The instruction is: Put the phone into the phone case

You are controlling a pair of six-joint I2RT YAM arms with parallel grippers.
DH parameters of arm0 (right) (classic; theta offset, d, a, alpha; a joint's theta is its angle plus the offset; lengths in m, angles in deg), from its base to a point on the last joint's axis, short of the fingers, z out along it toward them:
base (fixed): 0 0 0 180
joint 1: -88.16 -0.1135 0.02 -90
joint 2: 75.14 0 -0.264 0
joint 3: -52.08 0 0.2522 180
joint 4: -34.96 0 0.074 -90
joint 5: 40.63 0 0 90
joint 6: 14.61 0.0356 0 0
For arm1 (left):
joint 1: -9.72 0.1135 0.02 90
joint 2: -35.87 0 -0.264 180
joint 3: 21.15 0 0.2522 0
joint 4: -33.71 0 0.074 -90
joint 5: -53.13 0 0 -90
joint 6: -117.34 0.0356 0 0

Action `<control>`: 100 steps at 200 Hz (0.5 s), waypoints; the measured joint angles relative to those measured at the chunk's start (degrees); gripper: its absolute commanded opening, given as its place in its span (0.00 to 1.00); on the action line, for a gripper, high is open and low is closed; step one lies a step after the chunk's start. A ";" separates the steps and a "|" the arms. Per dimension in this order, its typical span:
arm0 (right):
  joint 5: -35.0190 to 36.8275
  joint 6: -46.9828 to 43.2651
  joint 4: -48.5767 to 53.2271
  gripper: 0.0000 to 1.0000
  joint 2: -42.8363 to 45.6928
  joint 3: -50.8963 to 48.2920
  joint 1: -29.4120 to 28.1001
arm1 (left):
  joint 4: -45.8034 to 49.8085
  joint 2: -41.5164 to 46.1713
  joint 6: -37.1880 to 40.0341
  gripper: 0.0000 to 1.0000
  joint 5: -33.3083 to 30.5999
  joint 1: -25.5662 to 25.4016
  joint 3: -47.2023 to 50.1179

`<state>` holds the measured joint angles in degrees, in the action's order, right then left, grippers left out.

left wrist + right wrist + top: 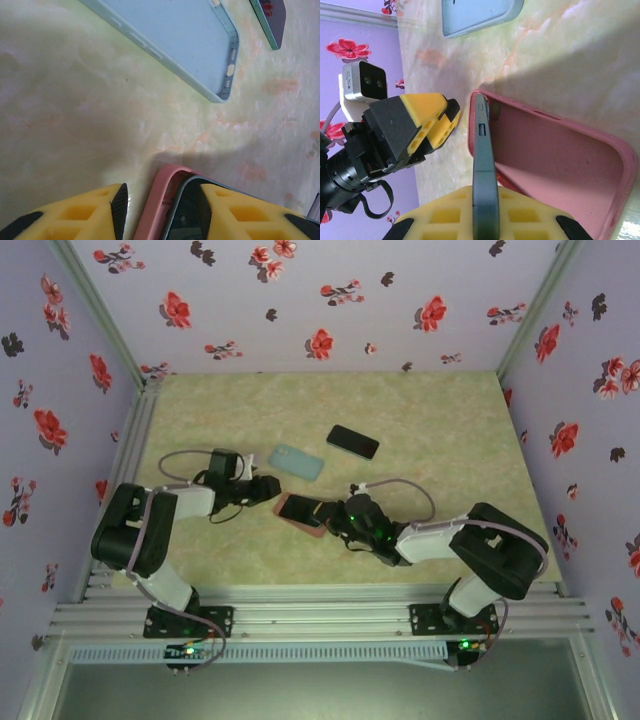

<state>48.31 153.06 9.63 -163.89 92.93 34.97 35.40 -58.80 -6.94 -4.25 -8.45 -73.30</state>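
The phone (pixel 484 160), pinched at one end in our nearly closed right gripper (pixel 485 207) low in the frame, leans into the pink case (pixel 560 160), which our half-open left gripper (pixel 162 197) only straddles, so we fear pressing down could skid the case away.

Case (pixel 297 511): near the middle of the table (pixel 440 520), between the two grippers
Phone (pixel 485 165): tilted over the case, one end at the case's corner
Left gripper (pixel 268 490): just left of the case, its fingers either side of the case's end
Right gripper (pixel 326 516): just right of the case, around the phone
Spare case (pixel 297 462): behind the case, apart from it
Second phone (pixel 352 441): behind and right of the spare case, apart from it
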 measured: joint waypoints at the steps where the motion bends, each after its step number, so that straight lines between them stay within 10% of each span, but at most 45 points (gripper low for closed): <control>1: 0.02 0.04 -0.04 0.00 -0.02 0.00 -0.02 | 0.02 0.00 -0.02 0.45 0.00 -0.04 0.00; 100: 0.98 2.84 -3.15 0.00 -1.81 -0.68 -0.35 | -2.19 -1.90 -0.24 0.45 0.66 -2.25 0.20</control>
<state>49.29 155.90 6.48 -165.71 92.26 34.63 33.21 -60.70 -7.18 -3.59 -10.70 -73.11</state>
